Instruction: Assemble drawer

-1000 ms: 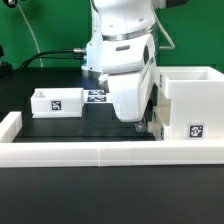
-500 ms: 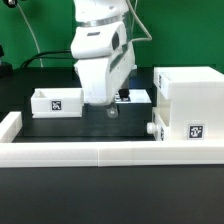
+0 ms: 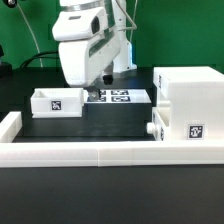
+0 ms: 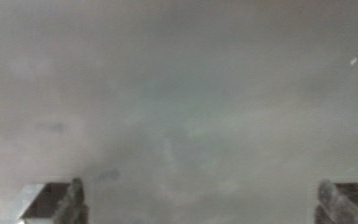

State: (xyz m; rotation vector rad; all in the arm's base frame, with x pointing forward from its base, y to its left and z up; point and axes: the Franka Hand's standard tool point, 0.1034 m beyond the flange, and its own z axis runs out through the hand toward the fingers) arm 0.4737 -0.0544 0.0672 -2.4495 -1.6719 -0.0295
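Observation:
The large white drawer housing stands at the exterior view's right, with a square tag low on its front. A round knob sticks out at its lower left side. A small open-top tagged tray sits on the black table at the exterior view's left. My gripper hangs raised between them, above and just right of the small tray, touching nothing. The wrist view is a grey blur; the gripper has its fingers far apart with nothing between them.
The marker board lies flat between the tray and the housing. A long low white border rail runs along the front and turns up the exterior view's left side. A green backdrop and cables are behind.
My gripper has moved from beside the housing's left side up and toward the exterior view's left, uncovering the marker board. The tray and housing have not moved.

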